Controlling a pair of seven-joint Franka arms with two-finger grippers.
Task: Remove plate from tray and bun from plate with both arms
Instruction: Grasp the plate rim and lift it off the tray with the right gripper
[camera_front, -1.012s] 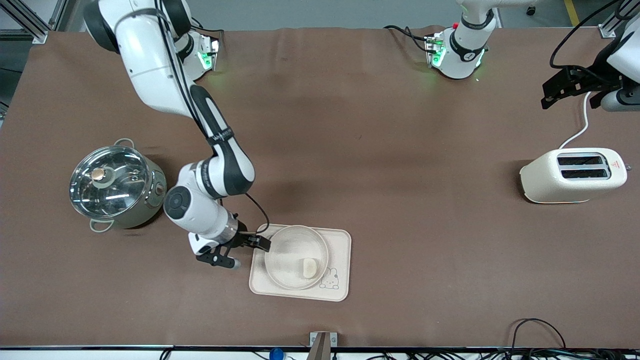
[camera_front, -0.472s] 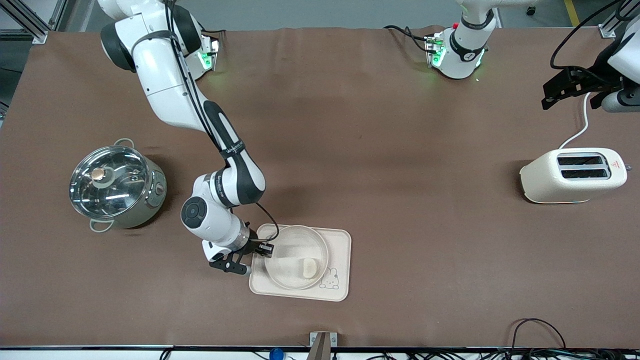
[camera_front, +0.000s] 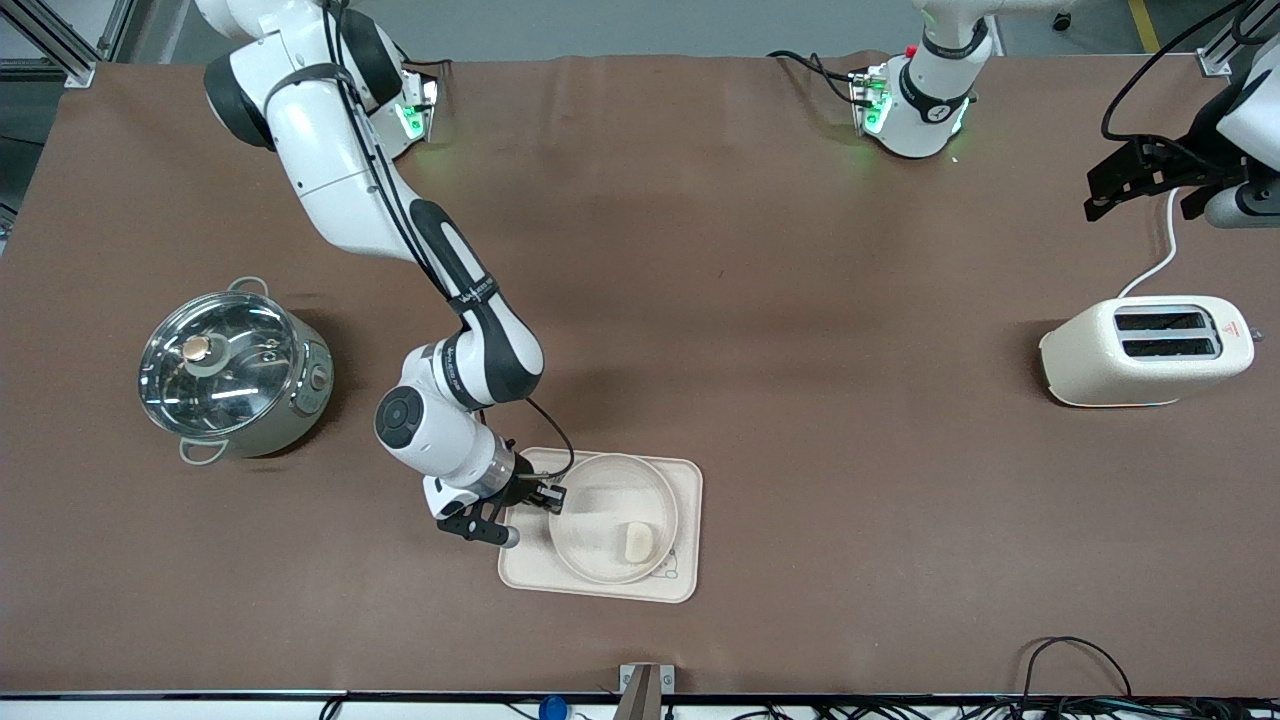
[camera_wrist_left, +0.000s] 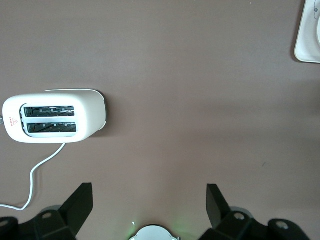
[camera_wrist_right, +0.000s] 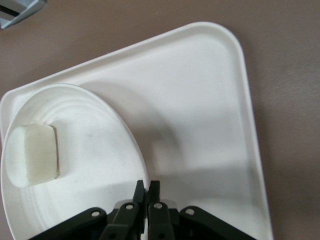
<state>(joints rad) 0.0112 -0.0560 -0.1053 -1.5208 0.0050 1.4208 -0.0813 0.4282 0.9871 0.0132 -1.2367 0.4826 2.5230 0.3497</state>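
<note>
Plate (camera_front: 600, 520) rim sits pinched in the right claw (camera_front: 548, 497), whose fingers (camera_wrist_right: 148, 192) are clenched together on the edge toward the right arm's end of the table. It is round, shallow, cream and faintly speckled, with a raised rim. In the plate lies the bun (camera_front: 636, 541), a small pale oblong with rounded corners and a smooth matte skin, resting on the part of the plate nearest the front camera. The plate is over the tray (camera_front: 684, 480), a cream rectangle with rounded corners, a low lip and a drawing partly covered by the plate.

A steel pot (camera_front: 235, 375) with a glass lid stands well apart from the tray, toward the right arm's end. A cream two-slot toaster (camera_front: 1145, 350) stands well apart from the tray, toward the left arm's end. Above the brown table (camera_front: 780, 300) near the toaster the left claw (camera_wrist_left: 150, 205) waits, its fingers spread wide and released.
</note>
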